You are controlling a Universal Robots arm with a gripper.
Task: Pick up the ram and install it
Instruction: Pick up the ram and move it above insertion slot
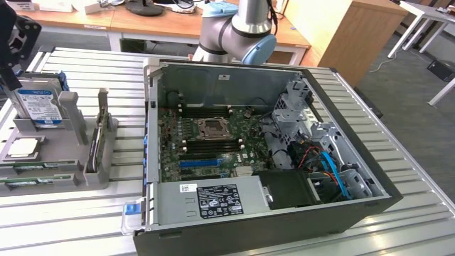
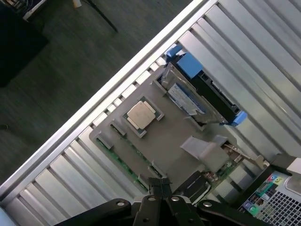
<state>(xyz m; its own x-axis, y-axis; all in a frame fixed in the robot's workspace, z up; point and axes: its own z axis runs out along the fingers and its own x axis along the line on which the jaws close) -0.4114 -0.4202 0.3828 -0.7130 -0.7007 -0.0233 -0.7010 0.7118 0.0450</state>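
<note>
The gripper point(image 2: 160, 185) had its two fingers pressed together with nothing between them, and it hung above the grey tray point(image 2: 174, 141). The ram point(image 1: 32, 181) stood upright in its slot along the tray's edge, near the processor point(image 2: 141, 114). In the wrist view the fingertips sat over that edge. The hard drive point(image 2: 186, 99) stood further along the tray.

End effector point(image 2: 160, 185) — fingers pressed together.
</note>
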